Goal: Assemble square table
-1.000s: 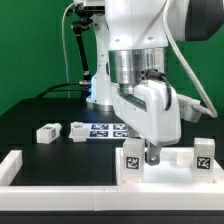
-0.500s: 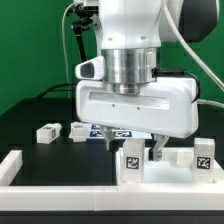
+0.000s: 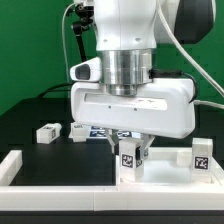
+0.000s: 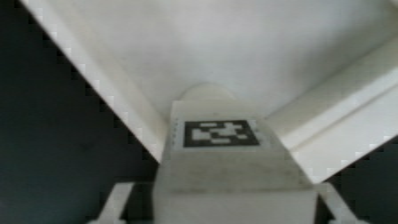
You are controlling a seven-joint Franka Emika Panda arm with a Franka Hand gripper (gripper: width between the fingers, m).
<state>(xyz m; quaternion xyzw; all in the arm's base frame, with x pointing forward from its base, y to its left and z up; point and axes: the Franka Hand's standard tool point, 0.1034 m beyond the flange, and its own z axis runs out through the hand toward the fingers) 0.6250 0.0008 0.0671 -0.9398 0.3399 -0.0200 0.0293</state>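
Note:
A white table leg (image 3: 130, 159) with a black-and-white tag stands upright on the white square tabletop (image 3: 170, 172), near its raised rim. My gripper (image 3: 130, 152) reaches down over this leg, one finger at each side, and is shut on it. In the wrist view the leg (image 4: 221, 132) fills the space between the two fingertips (image 4: 118, 200), with the tabletop (image 4: 196, 50) and its rim corner behind it. A second leg (image 3: 202, 155) stands on the tabletop toward the exterior view's right. Two more legs (image 3: 46, 131) (image 3: 77, 130) lie on the black table at the left.
The marker board (image 3: 100, 130) lies flat behind the hand, partly hidden by it. Low white fence bars (image 3: 12, 165) run along the front and the exterior view's left. The arm's white body fills the upper middle, in front of a green backdrop.
The hand has turned broadside and shifted slightly to the exterior view's left. Its fingers, wide apart before, have come in against the sides of the standing leg.

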